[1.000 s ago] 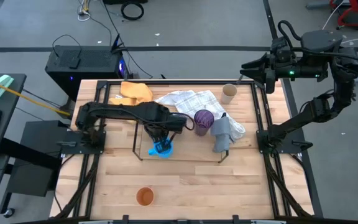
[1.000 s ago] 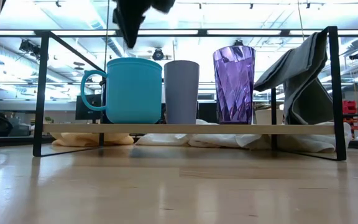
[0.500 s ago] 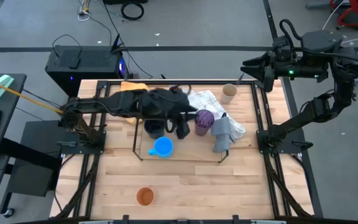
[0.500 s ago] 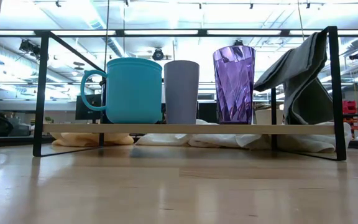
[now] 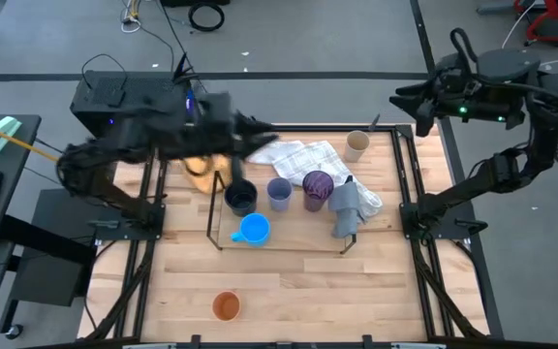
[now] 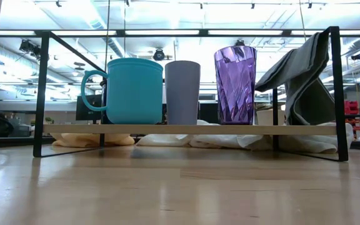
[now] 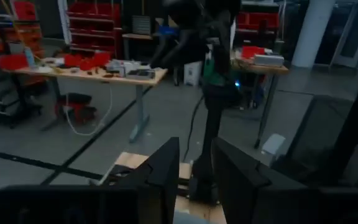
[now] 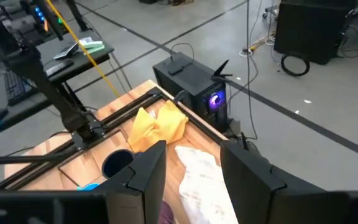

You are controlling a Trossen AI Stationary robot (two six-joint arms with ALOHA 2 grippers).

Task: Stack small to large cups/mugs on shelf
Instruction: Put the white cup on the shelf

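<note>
The left gripper (image 5: 264,138) is seen raised over the far left of the table, blurred, its fingers (image 7: 166,171) parted with nothing between them. The right gripper (image 5: 402,100) is held high beyond the far right corner, its fingers (image 8: 148,171) likewise spread and empty.

On the shelf (image 5: 213,215) at mid-table, four cups are set: the dark navy cup (image 5: 240,199), the lavender-blue cup (image 5: 279,192) and the purple tumbler (image 5: 317,187) in a row, and the bright blue mug (image 5: 253,230) nearer, at the shelf's left front. A grey cloth (image 5: 347,206) is draped over the shelf's right end. The tan cup (image 5: 356,145) stands at the far right of the table, the orange cup (image 5: 226,306) alone near the front edge.

Behind the shelf lie a white checked cloth (image 5: 298,155) and a yellow cloth (image 5: 201,160). The wooden table (image 5: 376,291) is bare across its near half. Beyond the far edge a black case (image 5: 114,97) and cables rest on the grey floor.
</note>
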